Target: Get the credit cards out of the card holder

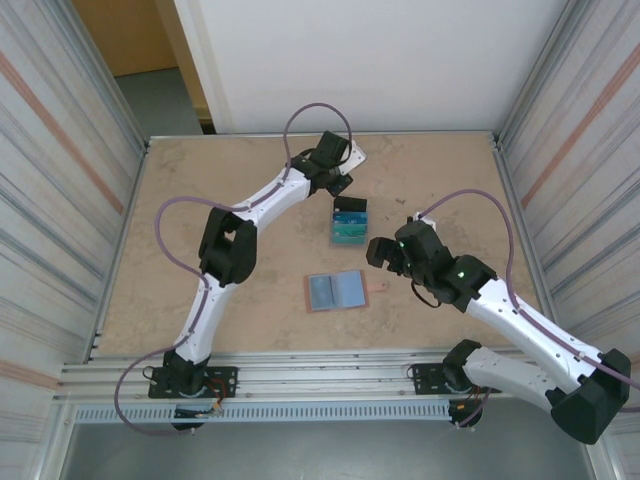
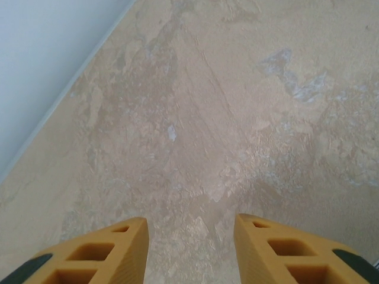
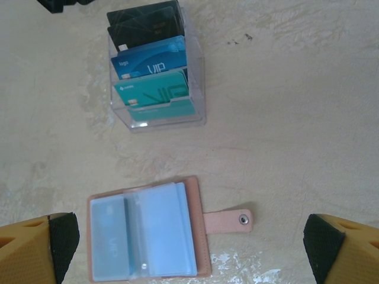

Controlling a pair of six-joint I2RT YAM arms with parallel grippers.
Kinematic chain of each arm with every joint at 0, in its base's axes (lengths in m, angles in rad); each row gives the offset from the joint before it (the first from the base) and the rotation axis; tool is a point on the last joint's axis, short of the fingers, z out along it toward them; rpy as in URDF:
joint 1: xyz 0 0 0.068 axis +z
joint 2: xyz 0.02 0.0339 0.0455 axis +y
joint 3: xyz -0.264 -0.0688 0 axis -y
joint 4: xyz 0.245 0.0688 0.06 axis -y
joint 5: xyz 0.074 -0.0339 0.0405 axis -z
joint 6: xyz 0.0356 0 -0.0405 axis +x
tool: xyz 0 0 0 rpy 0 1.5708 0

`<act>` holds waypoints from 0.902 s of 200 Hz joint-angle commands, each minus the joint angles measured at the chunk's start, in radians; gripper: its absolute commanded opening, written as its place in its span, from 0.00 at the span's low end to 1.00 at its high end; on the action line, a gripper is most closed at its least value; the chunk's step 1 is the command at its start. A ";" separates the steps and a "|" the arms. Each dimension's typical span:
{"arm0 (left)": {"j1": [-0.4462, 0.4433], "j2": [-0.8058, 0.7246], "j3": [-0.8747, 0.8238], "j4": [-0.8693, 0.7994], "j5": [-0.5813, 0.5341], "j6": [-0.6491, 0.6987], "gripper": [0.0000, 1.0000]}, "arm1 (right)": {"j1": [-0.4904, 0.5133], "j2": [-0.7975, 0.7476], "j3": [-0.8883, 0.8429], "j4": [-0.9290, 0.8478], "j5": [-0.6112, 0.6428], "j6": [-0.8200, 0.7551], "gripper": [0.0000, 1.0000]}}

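Right fingers (image 3: 44, 245) released, spread wide, nothing between, hovering above open card holder (image 3: 148, 234). Left fingers (image 2: 112, 254) parted, empty, over bare worktop (image 2: 237, 118) toward far edge. Card holder flat, mid-worktop, nearer near edge, snap tab (image 3: 228, 220) toward right edge. Left sleeve seems to hold sleeved card (image 3: 109, 245), faint lettering showing; right sleeve unclear. Clear stand (image 3: 195, 77) just beyond holds blue card (image 3: 151, 62), teal card (image 3: 157, 94). Judged: at least one left.
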State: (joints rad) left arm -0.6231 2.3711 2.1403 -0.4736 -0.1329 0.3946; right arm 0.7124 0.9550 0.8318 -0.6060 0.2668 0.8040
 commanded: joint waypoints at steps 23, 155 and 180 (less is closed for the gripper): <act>-0.001 -0.003 0.000 -0.016 -0.017 -0.011 0.42 | 0.015 0.000 -0.007 0.003 0.027 0.021 0.99; -0.003 -0.061 -0.082 0.011 -0.027 -0.016 0.43 | 0.019 0.010 -0.002 0.011 0.027 0.014 0.99; -0.003 -0.088 -0.065 0.012 -0.036 -0.042 0.43 | 0.026 0.020 0.006 0.006 0.035 -0.004 0.99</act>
State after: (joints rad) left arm -0.6231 2.3653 2.0743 -0.4633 -0.1452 0.3870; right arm 0.7238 0.9649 0.8318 -0.6041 0.2695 0.8036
